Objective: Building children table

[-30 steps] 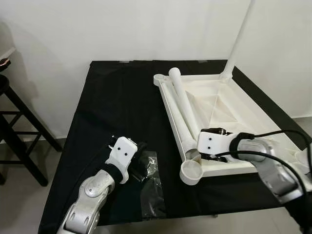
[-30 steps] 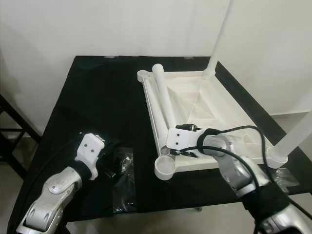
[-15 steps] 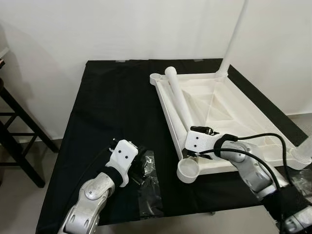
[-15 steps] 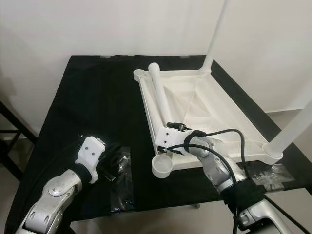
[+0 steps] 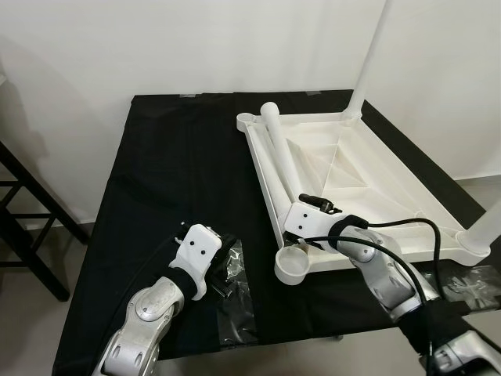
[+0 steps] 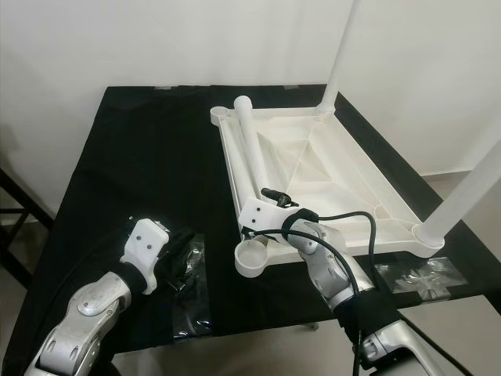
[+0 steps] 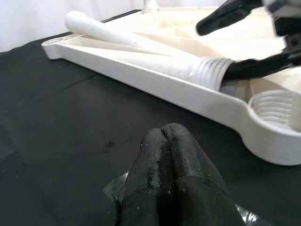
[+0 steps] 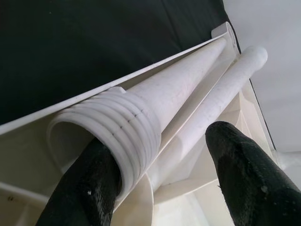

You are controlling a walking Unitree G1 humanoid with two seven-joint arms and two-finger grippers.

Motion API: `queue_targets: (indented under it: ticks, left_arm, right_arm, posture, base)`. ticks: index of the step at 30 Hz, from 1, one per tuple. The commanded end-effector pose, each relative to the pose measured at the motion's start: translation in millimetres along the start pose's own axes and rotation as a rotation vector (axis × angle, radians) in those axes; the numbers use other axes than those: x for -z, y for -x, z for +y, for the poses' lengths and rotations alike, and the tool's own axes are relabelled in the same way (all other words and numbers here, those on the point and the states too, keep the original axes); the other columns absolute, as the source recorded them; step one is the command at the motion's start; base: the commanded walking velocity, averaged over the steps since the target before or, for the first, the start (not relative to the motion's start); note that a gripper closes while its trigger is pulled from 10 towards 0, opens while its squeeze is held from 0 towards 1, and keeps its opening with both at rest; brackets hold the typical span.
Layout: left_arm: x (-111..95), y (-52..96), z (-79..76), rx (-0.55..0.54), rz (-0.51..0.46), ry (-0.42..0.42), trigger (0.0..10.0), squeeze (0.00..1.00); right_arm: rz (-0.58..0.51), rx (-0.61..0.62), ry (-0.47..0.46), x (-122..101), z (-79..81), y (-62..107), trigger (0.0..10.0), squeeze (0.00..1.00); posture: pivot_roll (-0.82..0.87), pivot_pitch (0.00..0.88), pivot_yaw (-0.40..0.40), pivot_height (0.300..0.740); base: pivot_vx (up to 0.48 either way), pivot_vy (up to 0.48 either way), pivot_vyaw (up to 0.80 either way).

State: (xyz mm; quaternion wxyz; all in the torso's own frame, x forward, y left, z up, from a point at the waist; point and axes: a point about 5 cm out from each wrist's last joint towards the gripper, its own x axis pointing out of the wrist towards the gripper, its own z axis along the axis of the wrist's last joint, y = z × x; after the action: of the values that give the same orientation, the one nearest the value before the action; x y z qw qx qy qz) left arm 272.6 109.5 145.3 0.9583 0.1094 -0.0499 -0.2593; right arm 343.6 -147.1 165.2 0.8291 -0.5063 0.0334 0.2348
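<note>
The white tabletop (image 5: 376, 168) lies upside down on the black-covered table (image 5: 172, 172). Two legs stand screwed into it, one at the far corner (image 5: 369, 63) and one at the near right corner (image 5: 489, 223). A loose leg (image 5: 278, 157) lies along its left rim, with a second leg (image 8: 233, 77) beside it. My right gripper (image 8: 160, 141) is open at the loose leg's threaded end (image 8: 120, 125), one finger (image 8: 89, 188) touching the thread. The empty corner socket (image 5: 291, 266) is just in front. My left gripper (image 7: 164, 136) is shut, resting on a clear plastic bag (image 5: 235, 301).
A dark stool (image 5: 23, 211) stands left of the table. Another clear plastic bag (image 5: 466, 282) lies by the near right corner. The white wall is close behind. The table's front edge runs just past both forearms.
The camera has shifted, so the whole scene sits further left. My right gripper has slid left along the tabletop, closer to the corner socket. The left gripper stays on the bag.
</note>
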Motion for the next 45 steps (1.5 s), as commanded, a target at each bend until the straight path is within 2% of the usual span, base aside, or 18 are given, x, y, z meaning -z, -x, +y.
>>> queue_targets:
  ticks: [1, 6, 8, 11, 18, 21, 22, 24, 25, 26, 27, 38, 45]
  left_arm:
    - [3.3, 2.4, -2.1, 0.013, 0.026, -0.008, 10.0, 0.0]
    - [3.8, 2.7, -2.2, 0.012, 0.028, -0.008, 10.0, 0.0]
    - [4.3, 3.4, -1.7, 0.009, 0.03, -0.007, 10.0, 0.0]
    - [4.3, 3.8, -1.4, 0.008, 0.031, -0.007, 10.0, 0.0]
    - [5.1, 4.4, -1.2, 0.009, 0.034, -0.004, 10.0, 0.0]
    - [5.2, 4.6, -1.2, 0.01, 0.035, -0.004, 10.0, 0.0]
    - [5.3, 5.0, -1.2, 0.009, 0.036, -0.005, 10.0, 0.0]
    - [5.3, 5.0, -1.2, 0.009, 0.036, -0.005, 10.0, 0.0]
    - [5.3, 5.2, -1.3, 0.009, 0.037, -0.005, 10.0, 0.0]
    - [5.3, 5.4, -1.2, 0.009, 0.037, -0.006, 10.0, 0.0]
    - [5.3, 5.5, -1.3, 0.009, 0.037, -0.006, 10.0, 0.0]
    - [5.1, 5.9, -2.1, 0.011, 0.039, -0.006, 10.0, 0.0]
    - [4.9, 6.5, -2.0, 0.011, 0.04, -0.008, 10.0, 0.0]
  right_arm:
    - [0.012, -0.022, -0.013, 4.3, 11.0, -2.3, 10.0, 0.0]
    - [-0.002, -0.001, -0.019, 1.6, 8.3, -3.7, 10.0, 0.0]
    - [-0.051, 0.046, -0.032, -7.0, -0.8, -5.2, 10.0, 0.0]
    - [-0.073, 0.054, -0.034, -10.5, -3.4, -5.1, 10.0, 0.0]
    - [-0.123, -0.008, -0.148, -15.2, -0.8, -3.1, 10.0, 0.0]
    - [-0.113, 0.017, -0.142, -13.4, -4.9, -3.4, 10.0, 0.0]
    - [-0.067, 0.106, -0.109, -6.9, -16.3, -4.5, 10.0, 0.0]
    - [-0.067, 0.106, -0.109, -6.9, -16.3, -4.5, 10.0, 0.0]
    - [-0.04, 0.158, -0.101, -3.0, -22.1, -4.9, 10.0, 0.0]
    - [-0.02, 0.197, -0.091, -0.6, -25.6, -4.8, 1.7, 0.0]
    - [-0.011, 0.212, -0.088, 0.9, -25.8, -4.9, 0.0, 0.0]
    - [-0.019, 0.209, -0.092, -0.3, -19.9, -6.7, 0.0, 0.0]
    - [-0.033, 0.281, -0.087, -2.2, -24.7, -7.1, 0.0, 0.0]
  posture:
    - [0.03, 0.13, -0.072, 0.74]
    - [0.03, 0.13, -0.074, 0.74]
    - [0.03, 0.132, -0.073, 0.74]
    - [0.03, 0.132, -0.073, 0.74]
    - [0.03, 0.133, -0.068, 0.74]
    - [0.03, 0.133, -0.068, 0.74]
    - [0.04, 0.133, -0.069, 0.74]
    - [0.04, 0.133, -0.069, 0.74]
    - [0.04, 0.133, -0.069, 0.74]
    - [0.04, 0.133, -0.069, 0.74]
    - [0.04, 0.133, -0.069, 0.74]
    - [0.04, 0.131, -0.07, 0.74]
    - [0.04, 0.136, -0.068, 0.74]
  base:
    - [0.0, 0.0, 0.0]
    - [0.0, 0.0, 0.0]
    - [0.0, 0.0, 0.0]
    - [0.0, 0.0, 0.0]
    - [0.0, 0.0, 0.0]
    - [0.0, 0.0, 0.0]
    - [0.0, 0.0, 0.0]
    - [0.0, 0.0, 0.0]
    - [0.0, 0.0, 0.0]
    - [0.0, 0.0, 0.0]
    - [0.0, 0.0, 0.0]
    - [0.0, 0.0, 0.0]
    - [0.0, 0.0, 0.0]
